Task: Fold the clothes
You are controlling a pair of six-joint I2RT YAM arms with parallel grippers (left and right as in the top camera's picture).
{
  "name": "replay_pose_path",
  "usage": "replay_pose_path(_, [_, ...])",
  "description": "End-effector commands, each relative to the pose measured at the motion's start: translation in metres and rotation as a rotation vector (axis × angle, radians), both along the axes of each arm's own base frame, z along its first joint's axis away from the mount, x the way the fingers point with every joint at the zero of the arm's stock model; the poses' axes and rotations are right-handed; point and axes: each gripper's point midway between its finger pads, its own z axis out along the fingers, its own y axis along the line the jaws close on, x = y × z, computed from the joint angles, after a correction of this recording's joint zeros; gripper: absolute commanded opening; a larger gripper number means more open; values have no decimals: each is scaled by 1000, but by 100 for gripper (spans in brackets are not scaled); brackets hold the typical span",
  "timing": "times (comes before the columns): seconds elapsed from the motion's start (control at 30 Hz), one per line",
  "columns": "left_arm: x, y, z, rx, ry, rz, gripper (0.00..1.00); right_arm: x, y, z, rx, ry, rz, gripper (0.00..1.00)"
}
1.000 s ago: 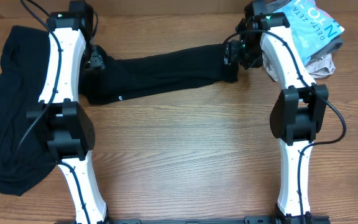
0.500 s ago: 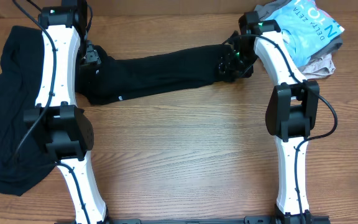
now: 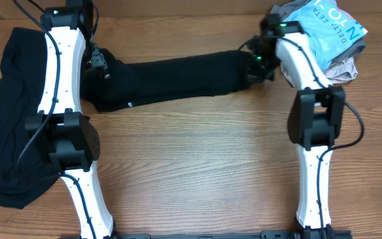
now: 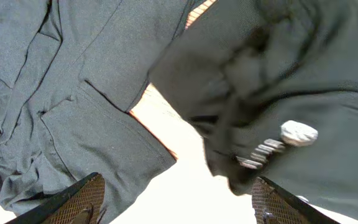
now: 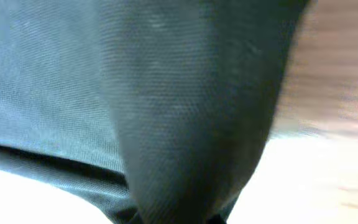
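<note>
A black shirt [image 3: 178, 78] lies stretched in a long band across the back of the table, a small white label [image 3: 128, 105] near its left end. My right gripper [image 3: 253, 67] is shut on the band's right end; in the right wrist view bunched black fabric [image 5: 185, 124] fills the frame and hides the fingers. My left gripper [image 3: 100, 65] hovers open over the band's left end. Its mesh-padded fingers [image 4: 82, 200] stand wide apart with only bare table and the shirt's edge between them, near the white label [image 4: 298, 132].
A big heap of black clothes [image 3: 5, 126] covers the table's left side, under my left arm. A light blue printed garment [image 3: 330, 23] and a beige one [image 3: 342, 68] are piled at the back right, just behind my right gripper.
My right gripper dipped onto the shirt's right end and went from open to shut on the fabric. The left arm barely moved and stayed open.
</note>
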Motion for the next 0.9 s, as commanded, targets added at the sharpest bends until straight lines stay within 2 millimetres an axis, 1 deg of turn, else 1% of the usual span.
replay_pose_path(0.0, [3, 0, 19, -10, -58, 18, 78, 3, -50, 40, -23, -67, -37, 4])
replay_pose_path(0.07, [3, 0, 19, -10, -58, 18, 78, -3, -67, 59, -25, -84, -42, 4])
replay_pose_path(0.17, [3, 0, 19, -10, -58, 18, 79, -7, -77, 80, -28, -116, -43, 4])
replay_pose_path(0.27, [2, 0, 19, -11, -58, 18, 79, -9, -77, 98, -29, -143, -42, 4])
replay_pose_path(0.37, [2, 0, 19, -11, -58, 18, 79, -13, -64, 108, -28, -153, -15, 4])
replay_pose_path(0.47, [2, 0, 19, -11, -58, 17, 79, -18, -41, 110, -24, -149, 33, 4])
replay_pose_path(0.57, [3, 0, 19, -12, -58, 18, 79, -23, -6, 108, -32, -150, 113, 4])
replay_pose_path(0.73, [3, -4, 18, -33, -59, 14, 79, -34, 46, 104, -81, -167, 241, 4])
replay_pose_path(0.87, [4, -4, 18, -36, -64, 14, 79, -48, 90, 93, -79, -169, 337, 4])
